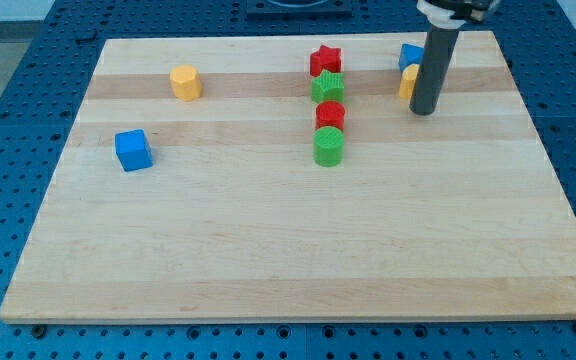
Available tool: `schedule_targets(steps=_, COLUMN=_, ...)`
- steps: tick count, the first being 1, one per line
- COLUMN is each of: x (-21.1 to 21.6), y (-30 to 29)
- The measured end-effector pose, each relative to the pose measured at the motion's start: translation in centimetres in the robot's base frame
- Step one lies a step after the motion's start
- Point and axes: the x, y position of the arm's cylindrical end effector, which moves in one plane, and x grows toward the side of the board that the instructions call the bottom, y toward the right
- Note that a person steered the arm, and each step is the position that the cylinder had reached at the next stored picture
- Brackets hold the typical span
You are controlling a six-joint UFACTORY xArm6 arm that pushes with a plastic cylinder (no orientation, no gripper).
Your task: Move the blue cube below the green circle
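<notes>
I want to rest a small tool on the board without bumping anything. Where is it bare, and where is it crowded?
Bare: the whole lower half, below the blue cube and green circle; also the stretch between that cube and the circle. Crowded: the central column of red star, green star, red block and circle, and the top right, where my tip stands beside two blocks.

Worktop [268, 250]: pale wood, visible grain in lengthwise bands, smooth matt finish. Blue cube [133, 150], green circle [329, 146], yellow block [185, 82]: smooth, solid-coloured, plastic-looking, slight sheen. Rod ending in my tip [423, 111]: dark, matt. Surrounding base [28, 60]: blue perforated panel, metal-looking.
</notes>
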Motion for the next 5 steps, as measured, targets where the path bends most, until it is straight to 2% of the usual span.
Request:
schedule_targets(steps=1, x=0.0, y=0.0)
schedule_targets(steps=2, x=2.1, y=-1.9)
schedule_targets(steps=5, x=12.6, y=-7.4)
